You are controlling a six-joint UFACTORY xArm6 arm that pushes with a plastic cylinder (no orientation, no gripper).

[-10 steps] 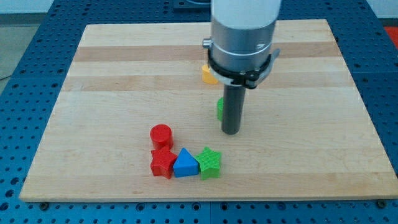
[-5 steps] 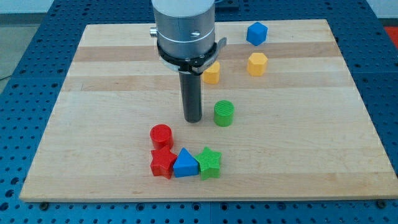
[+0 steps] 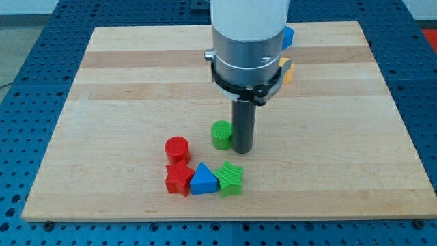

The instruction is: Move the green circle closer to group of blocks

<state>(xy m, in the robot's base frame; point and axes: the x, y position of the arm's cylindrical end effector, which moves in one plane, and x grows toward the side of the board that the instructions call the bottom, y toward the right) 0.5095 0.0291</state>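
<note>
Green circle point(image 3: 221, 134) is mid-push, my tip point(image 3: 242, 149) touching its right side. No jaws here, just a rod. You want a short shove down-left toward the red cylinder point(image 3: 177, 148) cluster.

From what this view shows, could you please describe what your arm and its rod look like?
My arm is a broad white cylinder over a silvery grey metal collar, ringed below by a black clamp with a small bolt head on the view's left. From it hangs a straight, dark grey round rod ending in my tip. No cables or markings show.

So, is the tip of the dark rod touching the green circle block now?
Touching, as far as the camera view shows: my tip sits against the right side of the green circle block, with no board visible between them.
</note>
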